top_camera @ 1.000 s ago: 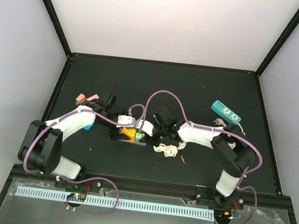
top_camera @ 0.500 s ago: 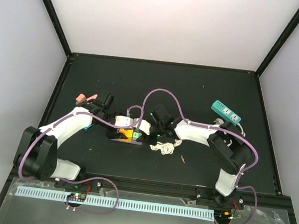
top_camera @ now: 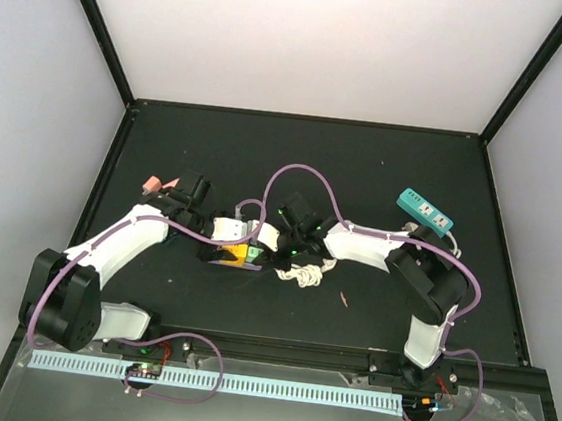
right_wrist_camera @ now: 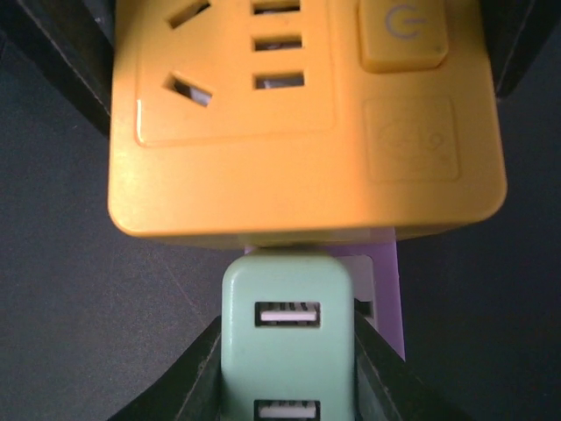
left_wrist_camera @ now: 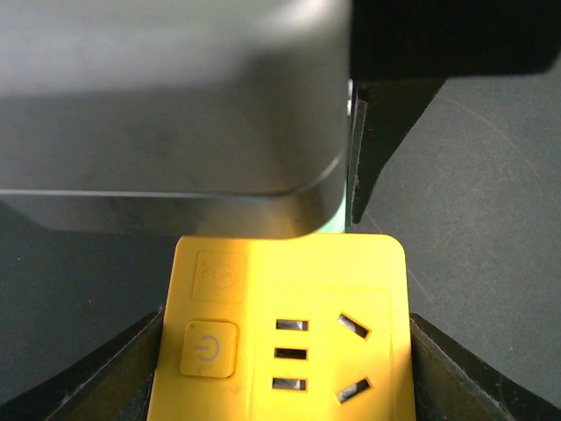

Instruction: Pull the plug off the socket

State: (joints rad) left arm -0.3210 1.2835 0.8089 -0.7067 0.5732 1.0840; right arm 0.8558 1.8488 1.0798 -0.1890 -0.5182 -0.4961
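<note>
The yellow socket cube [left_wrist_camera: 280, 333] sits between my left gripper's [left_wrist_camera: 280, 386] black fingers [left_wrist_camera: 114, 377], which are shut on its sides. It has a power button and several slots on its top face. In the top view the socket [top_camera: 236, 253] lies at the table's middle left, between my left gripper [top_camera: 220, 249] and my right gripper [top_camera: 268, 253]. The pale green USB plug [right_wrist_camera: 287, 342] is pressed against the socket's [right_wrist_camera: 298, 123] yellow side face. My right gripper [right_wrist_camera: 287, 390] is shut on the plug, with fingers [right_wrist_camera: 188, 381] on both its sides.
A teal power strip [top_camera: 425, 212] lies at the back right. A coiled white cord [top_camera: 305, 273] lies just right of the socket, under the right arm. A pink object [top_camera: 159, 185] sits at the far left. A small reddish scrap [top_camera: 343, 299] lies nearer the front.
Both grippers and the socket between them have shifted a little to the left. The right arm has stretched further left. The plug stays against the socket.
</note>
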